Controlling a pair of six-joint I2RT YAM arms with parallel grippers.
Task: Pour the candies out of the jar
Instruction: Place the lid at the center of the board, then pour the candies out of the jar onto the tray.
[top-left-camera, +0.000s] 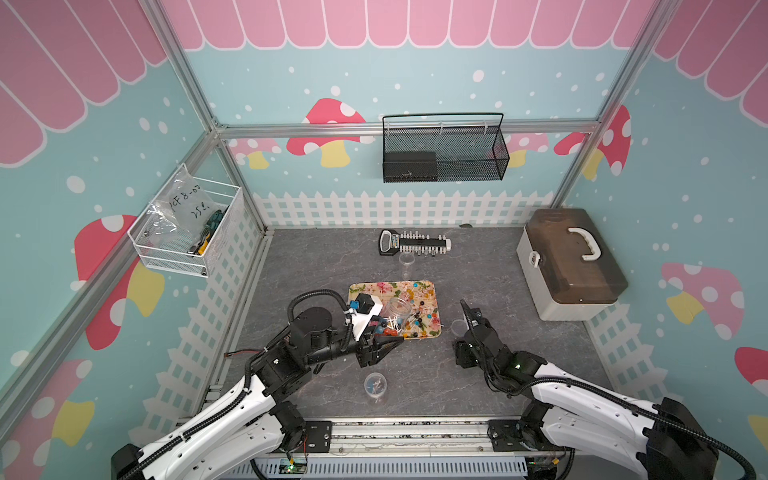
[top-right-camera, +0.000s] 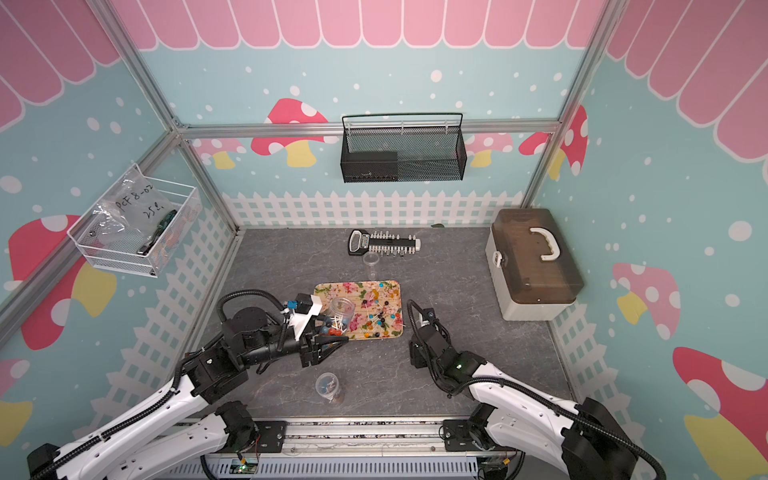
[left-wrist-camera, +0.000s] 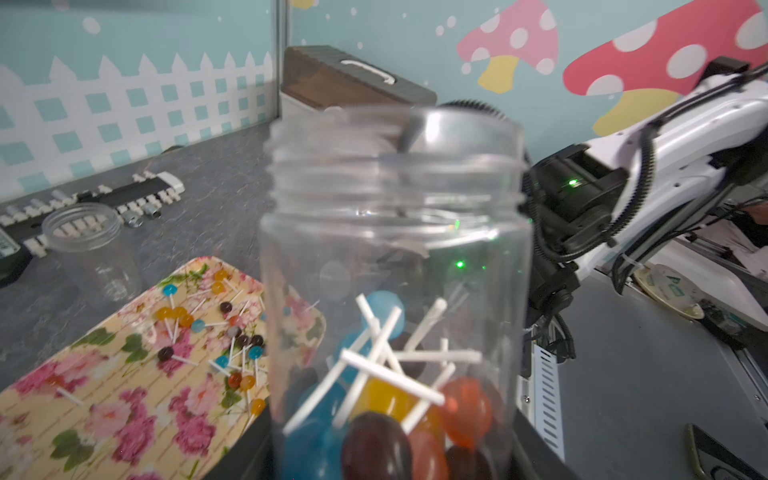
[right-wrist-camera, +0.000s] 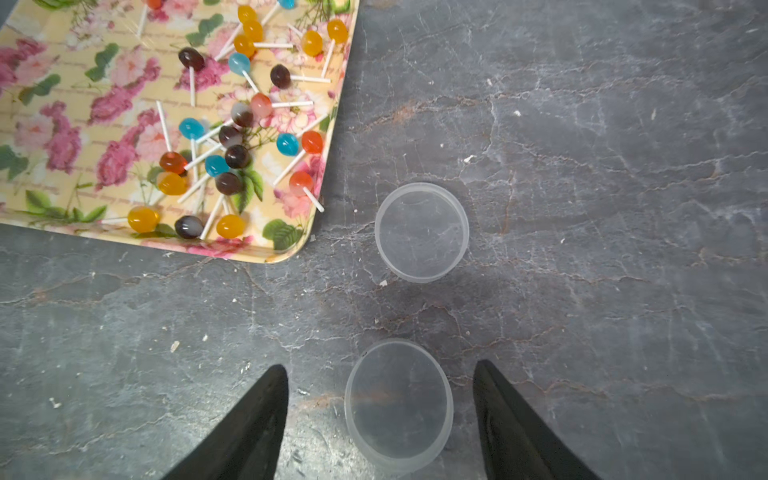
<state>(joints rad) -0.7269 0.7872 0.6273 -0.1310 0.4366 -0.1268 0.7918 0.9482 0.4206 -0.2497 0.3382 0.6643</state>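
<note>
grey stone tabletop (top-left-camera: 316, 257). we hold jar (top-left-camera: 395, 309) by base in left gripper (top-left-camera: 379, 332), tilted over tray's (top-left-camera: 390, 286) left side, candies (left-wrist-camera: 386, 399) bunched at its bottom. we judge it light, stiff, slick: grip low. right gripper (right-wrist-camera: 381, 365) fingers wide, over lid (right-wrist-camera: 399, 407) beside tray.

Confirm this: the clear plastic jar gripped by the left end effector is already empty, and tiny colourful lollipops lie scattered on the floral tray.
Wrong on one count. The clear plastic jar gripped by the left end effector is not empty: the left wrist view shows tiny colourful lollipops heaped at its base. Other lollipops do lie scattered on the yellow floral tray.
</note>
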